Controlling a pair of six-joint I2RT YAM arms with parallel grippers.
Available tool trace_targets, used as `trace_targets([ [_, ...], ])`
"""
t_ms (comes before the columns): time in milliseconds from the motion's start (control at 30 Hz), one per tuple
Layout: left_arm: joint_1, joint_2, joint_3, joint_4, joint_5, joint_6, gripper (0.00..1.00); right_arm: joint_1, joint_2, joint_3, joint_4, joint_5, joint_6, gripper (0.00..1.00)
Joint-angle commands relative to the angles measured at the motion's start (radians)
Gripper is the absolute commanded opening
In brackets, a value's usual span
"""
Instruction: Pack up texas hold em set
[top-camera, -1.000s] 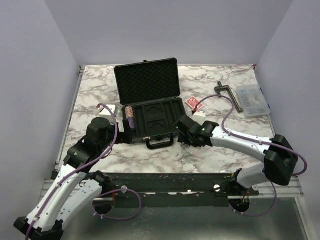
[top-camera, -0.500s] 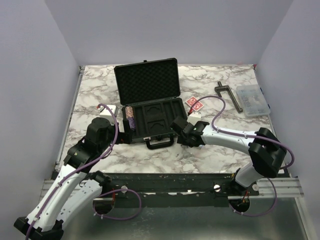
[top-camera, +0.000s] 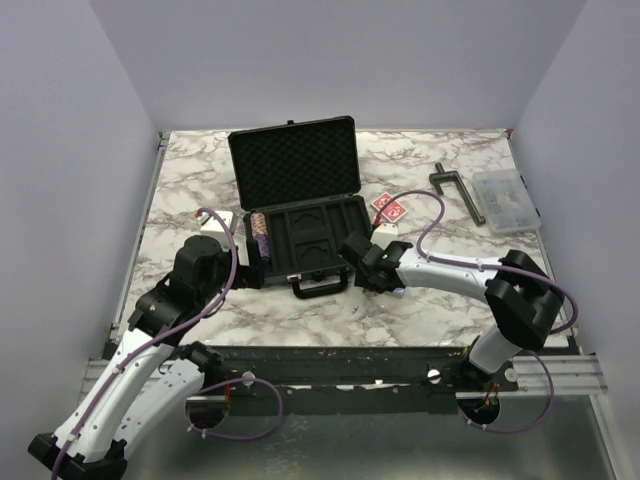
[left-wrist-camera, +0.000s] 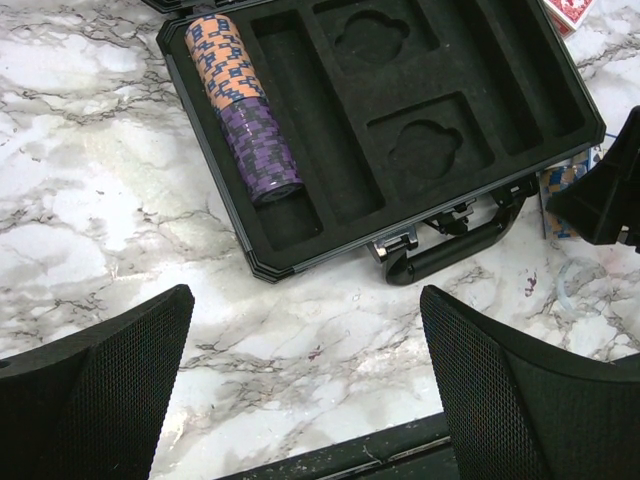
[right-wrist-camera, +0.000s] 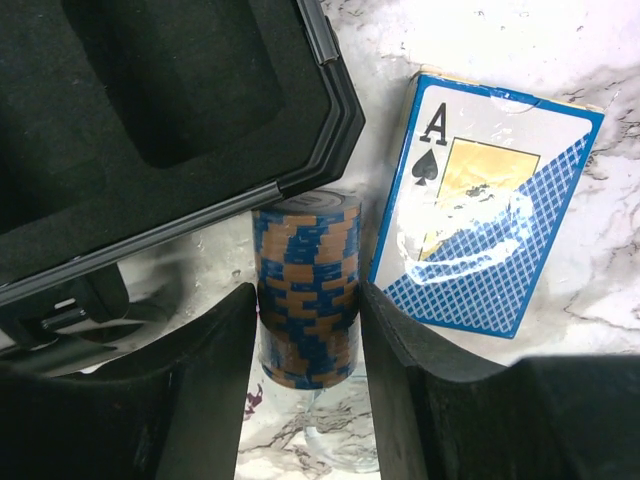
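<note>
The black foam-lined case (top-camera: 300, 215) lies open mid-table, its lid standing up at the back. A roll of orange and purple chips (left-wrist-camera: 245, 110) lies in its left slot. My right gripper (right-wrist-camera: 305, 330) is closing on a blue and orange chip stack (right-wrist-camera: 305, 290) just off the case's front right corner (right-wrist-camera: 335, 130). The blue card deck (right-wrist-camera: 485, 215) lies beside it on the right. The red deck (top-camera: 389, 207) lies right of the case. My left gripper (left-wrist-camera: 300, 380) is open and empty above the marble, near the case's front left corner and handle (left-wrist-camera: 450, 250).
A clear compartment box (top-camera: 505, 200) and a dark T-shaped tool (top-camera: 460, 190) lie at the back right. The white box (top-camera: 218, 222) left of the case is my left wrist camera. A small clear ring (right-wrist-camera: 345, 440) lies on the marble under my right fingers.
My right arm has swung left, bringing its gripper closer to the case's front right corner. The left arm has not moved.
</note>
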Motion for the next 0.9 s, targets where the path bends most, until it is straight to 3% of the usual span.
trace_targets([
  [0, 0.0, -0.015, -0.009, -0.012, 0.026, 0.012, 0.95, -0.005, 0.033, 0.011, 0.03, 0.012, -0.001, 0.49],
  [133, 0.001, -0.013, -0.009, -0.011, 0.03, 0.012, 0.95, -0.007, 0.038, 0.005, 0.034, 0.011, -0.012, 0.47],
  [500, 0.001, -0.018, -0.01, -0.012, 0.022, 0.012, 0.95, -0.007, 0.011, 0.044, -0.047, 0.013, -0.057, 0.24],
  [700, 0.001, -0.016, -0.01, -0.012, 0.026, 0.014, 0.95, -0.007, -0.06, 0.075, -0.124, 0.016, -0.08, 0.23],
  [867, 0.001, -0.016, -0.011, -0.01, 0.026, 0.014, 0.95, -0.007, -0.09, 0.056, -0.089, -0.054, -0.123, 0.23],
])
